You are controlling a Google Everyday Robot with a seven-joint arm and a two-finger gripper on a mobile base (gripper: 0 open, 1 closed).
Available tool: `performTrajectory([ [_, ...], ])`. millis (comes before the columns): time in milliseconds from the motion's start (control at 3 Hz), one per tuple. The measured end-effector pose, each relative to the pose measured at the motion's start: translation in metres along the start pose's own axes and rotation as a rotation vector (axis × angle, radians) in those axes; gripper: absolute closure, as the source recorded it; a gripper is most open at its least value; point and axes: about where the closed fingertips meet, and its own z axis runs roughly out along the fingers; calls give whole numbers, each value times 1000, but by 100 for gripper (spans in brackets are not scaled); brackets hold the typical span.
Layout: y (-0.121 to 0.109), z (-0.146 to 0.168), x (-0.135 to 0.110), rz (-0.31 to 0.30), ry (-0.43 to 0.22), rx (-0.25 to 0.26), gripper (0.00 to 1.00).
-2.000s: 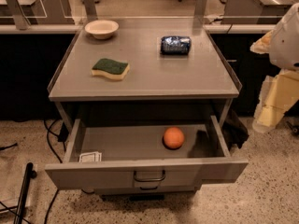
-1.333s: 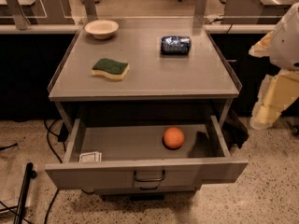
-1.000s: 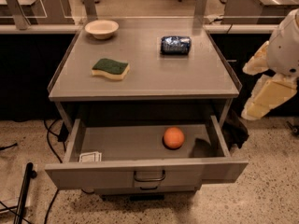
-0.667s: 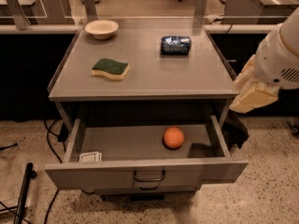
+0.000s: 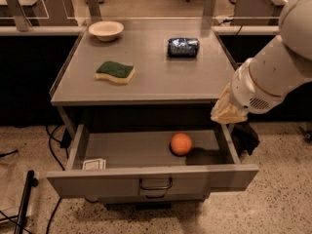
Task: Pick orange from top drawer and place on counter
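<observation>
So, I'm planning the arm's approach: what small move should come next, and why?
Probably lower the gripper down and inward toward the orange. The gripper hangs above the right side wall of the open top drawer, and the orange lies uncovered just below it.

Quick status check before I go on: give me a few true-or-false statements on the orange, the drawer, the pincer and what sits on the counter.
1. The orange lies inside the open top drawer. True.
2. The pincer grips the orange. False: it hangs over the drawer's right edge, by the front right corner of the counter, apart from the orange.
3. The sponge is in the drawer. False: it lies on the left side of the counter.
4. A bowl stands at the counter's back left corner. True.
5. A dark blue packet lies on the counter, back right. True.
</observation>
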Motion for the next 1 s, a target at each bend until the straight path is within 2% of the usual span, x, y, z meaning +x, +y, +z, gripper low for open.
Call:
performTrajectory([
  [333,0,0,0,0,0,0,100],
  [667,-1,8,-1,-20,5,26,100],
  [1000,0,32,-4,-45,-12,44,100],
])
